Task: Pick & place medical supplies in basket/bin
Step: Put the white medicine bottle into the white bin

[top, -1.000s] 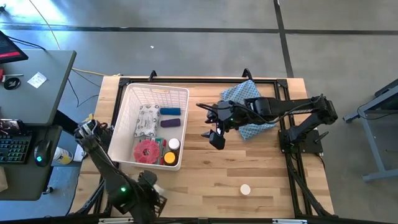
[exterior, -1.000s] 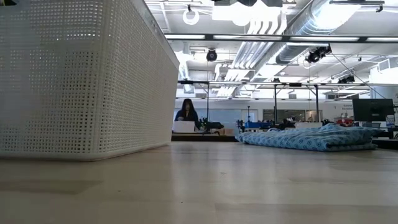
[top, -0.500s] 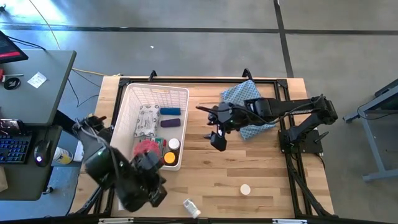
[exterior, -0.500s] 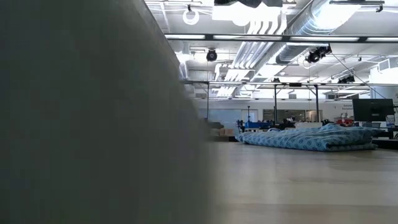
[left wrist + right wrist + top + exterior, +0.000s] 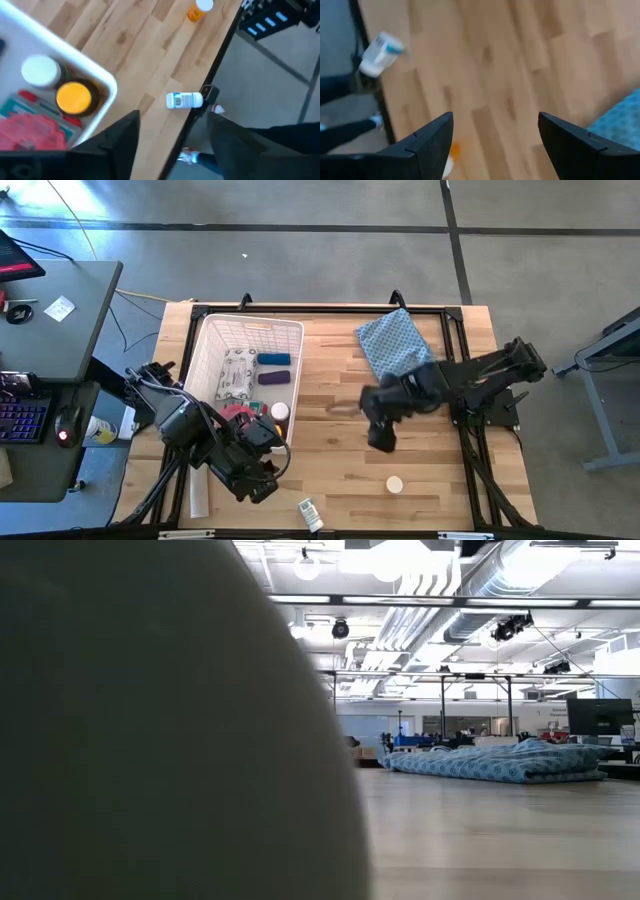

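A small white bottle (image 5: 308, 515) is now dropped at the table's near edge, outside the white bin (image 5: 243, 383); left end effector (image 5: 268, 470) is released, right end effector (image 5: 383, 438) released too.

Your white lattice bin (image 5: 215, 340) sits on the left part of the table, long side running front to back. Inside it you have a green-white packet (image 5: 236, 373) lying flat, a blue cylinder (image 5: 275, 359) and a purple cylinder (image 5: 273, 378) on their sides beside it, a red disc (image 5: 240, 414), a white-capped jar (image 5: 280, 411) and a yellow-capped bottle (image 5: 74, 97) — all toward the front end. 2 items lie outside: a white bottle (image 5: 309, 514) on its side at the table's front edge, and an amber white-capped bottle (image 5: 395, 484) farther right.
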